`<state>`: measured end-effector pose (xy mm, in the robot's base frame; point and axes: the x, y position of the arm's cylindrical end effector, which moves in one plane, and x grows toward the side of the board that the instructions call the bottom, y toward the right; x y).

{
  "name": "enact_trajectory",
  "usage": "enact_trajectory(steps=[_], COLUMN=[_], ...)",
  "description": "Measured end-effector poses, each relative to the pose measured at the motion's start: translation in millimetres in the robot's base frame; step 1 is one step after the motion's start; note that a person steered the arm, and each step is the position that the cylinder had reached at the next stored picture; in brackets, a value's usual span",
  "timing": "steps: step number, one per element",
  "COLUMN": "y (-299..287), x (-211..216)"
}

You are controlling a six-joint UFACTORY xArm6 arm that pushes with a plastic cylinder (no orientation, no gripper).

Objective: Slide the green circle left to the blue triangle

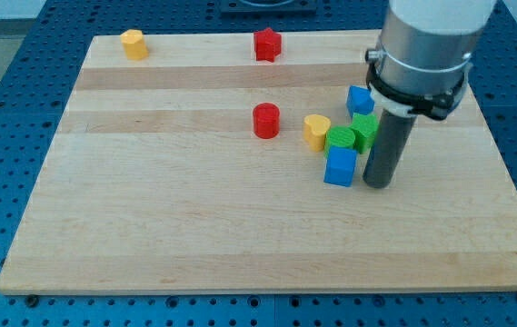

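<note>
The green circle point(339, 139) lies right of centre in a tight cluster. A yellow heart point(316, 131) touches its left side, and a second green block point(364, 131) touches its right side. A blue block point(360, 99), perhaps the triangle, sits just above that cluster. A blue cube-like block point(340, 167) lies right below the green circle. My tip point(378, 186) rests on the board just to the right of the blue cube-like block and below the second green block. The rod hides part of that green block.
A red cylinder point(265, 120) stands left of the cluster. A red star point(267, 44) and a yellow block point(132, 44) lie near the board's top edge. The wooden board point(194, 227) sits on a blue pegboard table.
</note>
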<state>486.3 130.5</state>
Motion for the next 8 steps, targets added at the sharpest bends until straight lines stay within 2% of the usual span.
enact_trajectory(steps=[2, 5, 8], y=[-5.3, -46.7, -49.1], x=[-13.5, -24.8, -61.6])
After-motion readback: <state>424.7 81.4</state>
